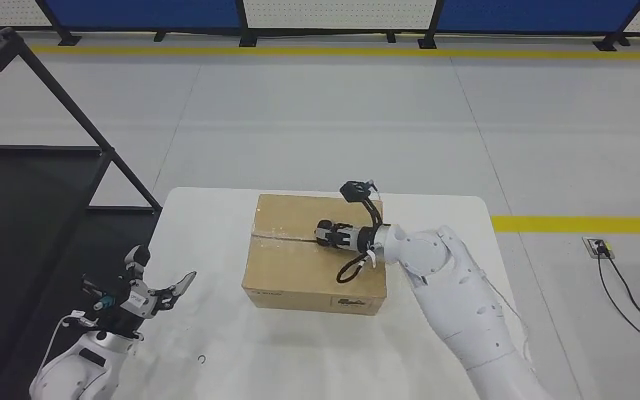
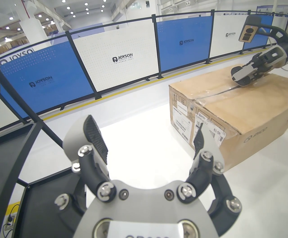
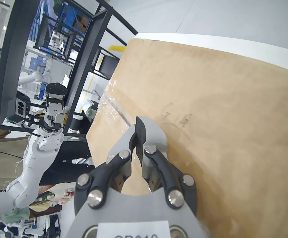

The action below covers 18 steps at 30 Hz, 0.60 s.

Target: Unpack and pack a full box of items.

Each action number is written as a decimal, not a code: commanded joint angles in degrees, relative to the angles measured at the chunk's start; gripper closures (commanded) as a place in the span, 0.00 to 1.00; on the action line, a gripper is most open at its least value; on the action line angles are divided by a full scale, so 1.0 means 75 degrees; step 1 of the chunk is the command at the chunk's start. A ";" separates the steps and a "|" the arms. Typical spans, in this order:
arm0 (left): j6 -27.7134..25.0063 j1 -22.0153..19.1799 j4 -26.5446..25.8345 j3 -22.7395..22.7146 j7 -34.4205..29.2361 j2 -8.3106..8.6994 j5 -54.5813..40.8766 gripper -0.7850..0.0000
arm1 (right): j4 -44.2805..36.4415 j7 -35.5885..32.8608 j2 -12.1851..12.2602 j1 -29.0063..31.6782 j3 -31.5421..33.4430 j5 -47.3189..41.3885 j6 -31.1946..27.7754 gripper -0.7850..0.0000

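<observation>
At mid-bench [image 1: 210, 300], the cardboard box [image 1: 300, 255] sits closed, its top seam [image 2: 213, 94] taped. Paper shipping labels [image 2: 198, 126] with barcodes cover one end; the print is too small to read. The right gripper [image 1: 322, 234], fingers pressed together, rests on the seam. The left gripper [image 2: 145, 126] hangs open, well apart from the box.

An industrial test hall: blue and white perforated fence panels [image 2: 117, 67], a grey floor [image 1: 350, 120] with yellow lines [image 1: 300, 50], and a high ceiling [image 2: 101, 13] with spotlights [image 2: 86, 9].
</observation>
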State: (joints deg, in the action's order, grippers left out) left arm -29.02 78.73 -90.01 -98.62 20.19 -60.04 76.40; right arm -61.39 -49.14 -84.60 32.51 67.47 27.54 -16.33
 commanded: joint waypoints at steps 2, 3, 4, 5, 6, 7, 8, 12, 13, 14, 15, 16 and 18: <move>-0.0005 -0.0020 -0.0020 0.0037 -0.0004 0.0001 0.0036 0.00 | -0.0852 -0.0081 0.0175 0.0624 0.0476 0.0120 0.0209 1.00; -0.0009 -0.0024 -0.0029 0.0049 -0.0004 0.0002 0.0047 0.00 | -0.1113 -0.0108 0.0229 0.0821 0.0631 0.0149 0.0276 1.00; -0.0010 -0.0028 -0.0035 0.0059 -0.0003 0.0002 0.0057 0.00 | -0.1357 -0.0153 0.0277 0.1006 0.0767 0.0162 0.0323 1.00; -0.0006 -0.0031 -0.0038 0.0068 -0.0003 0.0002 0.0062 0.00 | -0.1584 -0.0182 0.0323 0.1183 0.0898 0.0191 0.0387 1.00; -0.0012 -0.0032 -0.0042 0.0078 -0.0006 0.0003 0.0072 0.00 | -0.1804 -0.0193 0.0362 0.1351 0.1019 0.0191 0.0428 1.00; -0.0022 -0.0035 -0.0047 0.0085 -0.0011 0.0004 0.0082 0.00 | -0.1998 -0.0206 0.0401 0.1510 0.1129 0.0205 0.0455 1.00; -0.0022 -0.0037 -0.0049 0.0089 -0.0013 0.0005 0.0083 0.00 | -0.2165 -0.0197 0.0437 0.1652 0.1249 0.0225 0.0521 1.00; -0.0024 -0.0043 -0.0055 0.0103 -0.0012 0.0009 0.0117 0.00 | -0.2757 -0.0115 0.0554 0.2118 0.1634 0.0156 0.0538 1.00; -0.0023 -0.0044 -0.0055 0.0103 -0.0009 0.0010 0.0121 0.00 | -0.2949 -0.0006 0.0584 0.2240 0.1756 0.0119 0.0389 1.00; -0.0021 -0.0047 -0.0057 0.0102 -0.0004 0.0011 0.0121 0.00 | -0.3112 0.0085 0.0617 0.2384 0.1876 0.0119 0.0257 1.00; -0.0019 -0.0048 -0.0060 0.0096 0.0002 0.0012 0.0121 0.00 | -0.3288 0.0217 0.0652 0.2537 0.2031 0.0143 0.0194 1.00; -0.0024 -0.0046 -0.0063 0.0086 0.0003 0.0015 0.0119 0.00 | -0.3486 0.0336 0.0682 0.2682 0.2178 0.0114 0.0125 1.00; -0.0021 -0.0038 -0.0074 0.0037 0.0022 0.0020 0.0098 0.00 | -0.3871 0.0570 0.0748 0.2988 0.2514 0.0110 0.0028 1.00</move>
State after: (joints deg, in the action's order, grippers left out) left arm -29.20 78.40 -90.54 -98.14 20.28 -59.91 77.25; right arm -89.05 -45.76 -79.20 53.86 85.01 28.38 -15.94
